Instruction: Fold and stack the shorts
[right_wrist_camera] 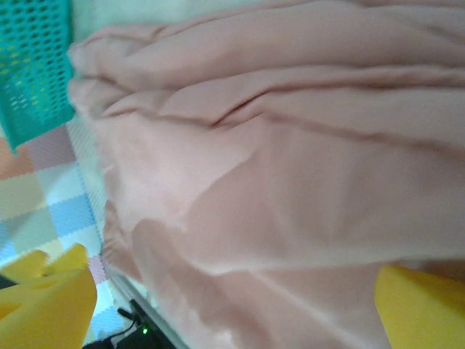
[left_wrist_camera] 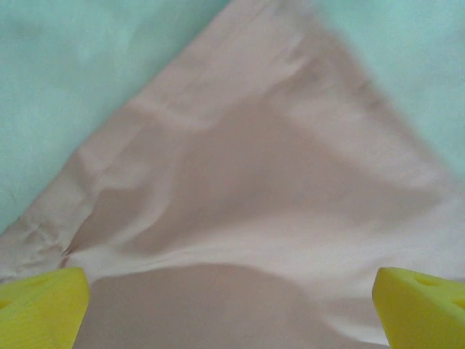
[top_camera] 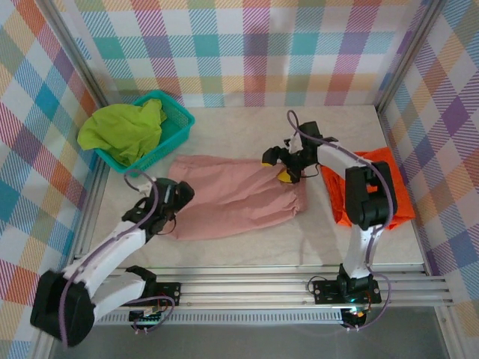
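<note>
The table (top_camera: 247,250) top is pale and smooth, like cream stone. Walls (top_camera: 254,45) of checked cloth stand on the left, far and right sides, with squares of pink, blue, green, orange and purple. Silver metal rails (top_camera: 262,288) run along the near edge. The light is soft and even.
</note>
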